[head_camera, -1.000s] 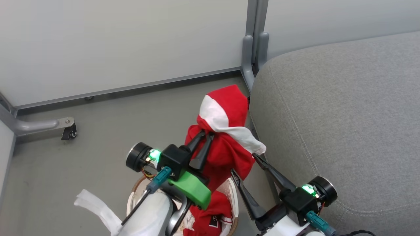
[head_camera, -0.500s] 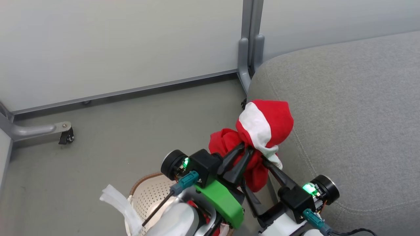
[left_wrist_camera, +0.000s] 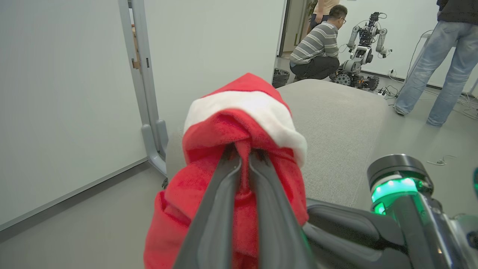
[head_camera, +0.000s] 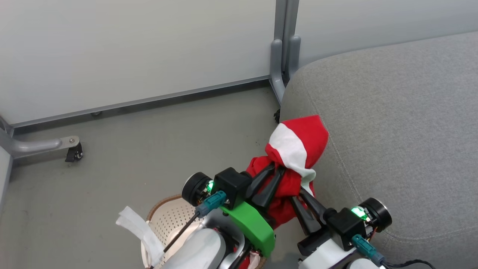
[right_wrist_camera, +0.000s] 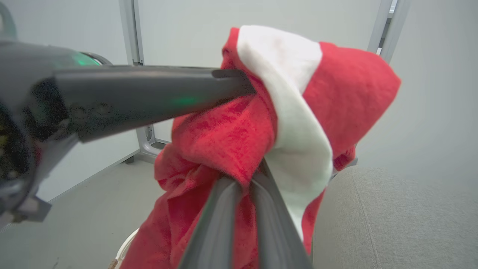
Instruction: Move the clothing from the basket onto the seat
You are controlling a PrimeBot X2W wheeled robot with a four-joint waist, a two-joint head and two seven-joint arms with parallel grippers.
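Observation:
A red garment [head_camera: 298, 144] with a white panel hangs in the air against the near left edge of the large grey seat [head_camera: 392, 123]. My left gripper [head_camera: 277, 168] is shut on a fold of it, and the wrist view shows fabric pinched between the fingers [left_wrist_camera: 220, 209]. My right gripper [head_camera: 296, 194] is shut on the same garment [right_wrist_camera: 336, 86] from below right. The cream perforated basket [head_camera: 168, 220] stands on the floor under my left arm, which hides most of it. A bit of red fabric [head_camera: 242, 263] shows at its rim.
A grey partition wall with a post [head_camera: 283, 48] stands behind, and its caster foot [head_camera: 73, 151] is at the left. Grey floor [head_camera: 168, 142] lies between wall and basket. In the left wrist view, three people [left_wrist_camera: 317, 45] and another robot [left_wrist_camera: 362, 33] are beyond the seat.
My left gripper has carried the garment from above the basket rightward to the seat's edge. My right gripper, open before, has shut on the garment.

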